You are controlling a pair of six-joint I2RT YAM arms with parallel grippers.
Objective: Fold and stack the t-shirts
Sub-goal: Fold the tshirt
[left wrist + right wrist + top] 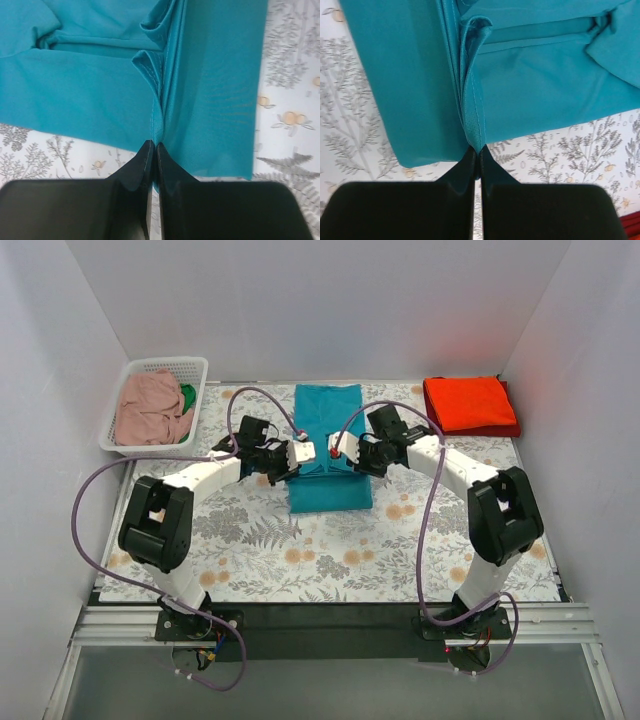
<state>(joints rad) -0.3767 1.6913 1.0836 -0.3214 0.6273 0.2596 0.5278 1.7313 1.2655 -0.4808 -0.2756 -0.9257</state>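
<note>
top external view: the teal-blue t-shirt (330, 490) lies lengthwise at the middle of the floral counter (300, 550), partly folded. my left claw (300, 452) and my right claw (333, 447) sit close together over its middle. in each wrist view my claw is clamped tight on a raised fold of the teal cloth, a stitched hem pinched at the tips. the orange-red t-shirt (470, 405) lies folded at the far right corner. the dusty pink t-shirt (150, 412) and a bit of green cloth (187, 397) lie bunched in the white basket (165, 363) at the far left.
</note>
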